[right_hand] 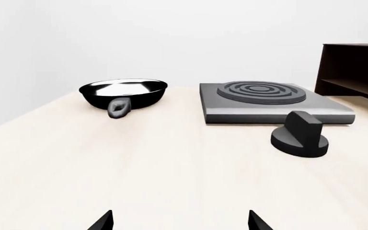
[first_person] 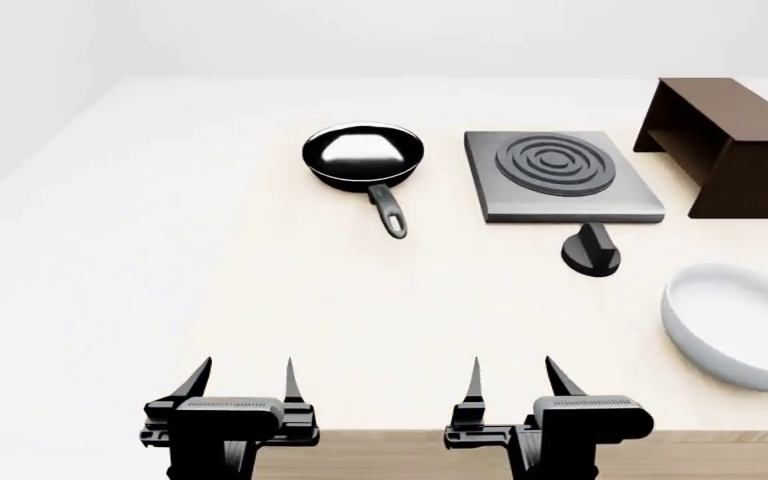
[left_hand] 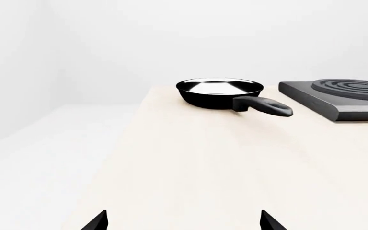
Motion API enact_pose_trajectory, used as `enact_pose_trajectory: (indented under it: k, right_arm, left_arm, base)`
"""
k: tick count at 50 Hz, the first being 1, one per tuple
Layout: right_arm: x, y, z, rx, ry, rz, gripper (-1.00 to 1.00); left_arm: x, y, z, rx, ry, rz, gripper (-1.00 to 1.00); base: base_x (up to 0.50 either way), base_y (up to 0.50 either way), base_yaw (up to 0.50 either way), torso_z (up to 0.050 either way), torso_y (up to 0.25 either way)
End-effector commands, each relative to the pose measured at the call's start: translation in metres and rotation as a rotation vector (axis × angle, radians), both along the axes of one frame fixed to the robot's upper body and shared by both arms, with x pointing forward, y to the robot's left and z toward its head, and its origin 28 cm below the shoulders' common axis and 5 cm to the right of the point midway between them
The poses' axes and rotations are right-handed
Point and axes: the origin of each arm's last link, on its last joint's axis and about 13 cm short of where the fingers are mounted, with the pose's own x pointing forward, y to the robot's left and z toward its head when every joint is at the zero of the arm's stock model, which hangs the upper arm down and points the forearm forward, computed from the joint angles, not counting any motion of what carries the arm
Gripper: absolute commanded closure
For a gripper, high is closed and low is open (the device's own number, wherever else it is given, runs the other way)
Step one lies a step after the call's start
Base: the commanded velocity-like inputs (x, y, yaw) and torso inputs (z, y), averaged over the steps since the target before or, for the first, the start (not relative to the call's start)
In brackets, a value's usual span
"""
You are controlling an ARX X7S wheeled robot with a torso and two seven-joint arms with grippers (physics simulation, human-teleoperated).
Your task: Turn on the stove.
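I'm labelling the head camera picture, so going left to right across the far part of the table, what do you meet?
Frying pan → stove with its knob just in front → dark brown wooden box.

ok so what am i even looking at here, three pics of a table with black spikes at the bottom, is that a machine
Yes: a simulated two-armed robot. The middle picture looks down from its head; the other two come from cameras near each claw. The spikes are the fingers of the left claw and right claw, both open and holding nothing. On the table lie a black frying pan, a grey stove with dark rings, its round black knob just in front of the plate, a dark brown box and a white bowl. The left-claw camera shows only the pan and part of the stove.
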Motion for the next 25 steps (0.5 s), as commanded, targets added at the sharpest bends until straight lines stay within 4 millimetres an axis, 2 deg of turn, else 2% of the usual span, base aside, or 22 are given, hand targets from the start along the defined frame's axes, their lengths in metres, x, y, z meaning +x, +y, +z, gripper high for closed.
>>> enact_pose_trajectory:
  k: [1, 25]
  right_arm:
    - [0.0002, 0.0006, -0.0002, -0.001, 0.000, 0.006, -1.00]
    - [0.0005, 0.0008, -0.0003, -0.011, -0.002, -0.007, -1.00]
  left_arm:
    - [0.0003, 0.0001, 0.0000, 0.000, -0.001, 0.001, -1.00]
    - [-0.0001, 0.0006, 0.0006, 0.001, -0.004, 0.002, -1.00]
  base:
    - [0.46, 0.00, 0.00, 0.000, 0.000]
    - [0.45, 0.00, 0.00, 0.000, 0.000]
